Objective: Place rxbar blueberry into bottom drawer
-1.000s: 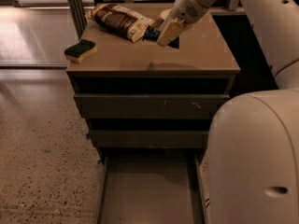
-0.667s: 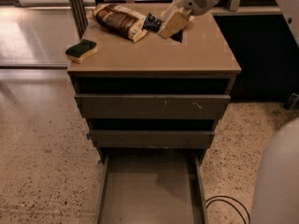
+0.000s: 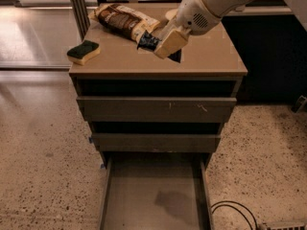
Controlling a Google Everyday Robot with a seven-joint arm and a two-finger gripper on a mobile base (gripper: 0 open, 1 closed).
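The rxbar blueberry (image 3: 147, 41), a small dark navy wrapper, sticks out to the left of my gripper (image 3: 160, 46). The gripper is shut on it and holds it well above the cabinet top (image 3: 211, 56), near the middle. The wrapper's other end shows under the gripper. The bottom drawer (image 3: 144, 186) is pulled open at the foot of the cabinet, straight below and in front. Its flat floor holds nothing.
A brown-and-cream snack bag (image 3: 125, 20) lies at the back of the cabinet top, just behind the bar. A green-and-yellow sponge (image 3: 83, 51) sits at the left edge. The two upper drawers (image 3: 156, 108) are slightly out. A black cable (image 3: 230, 207) lies on the floor at the right.
My gripper has moved from the back of the cabinet top toward the front, and the blue bar has come with it, away from the snack bag. The view has not shifted.
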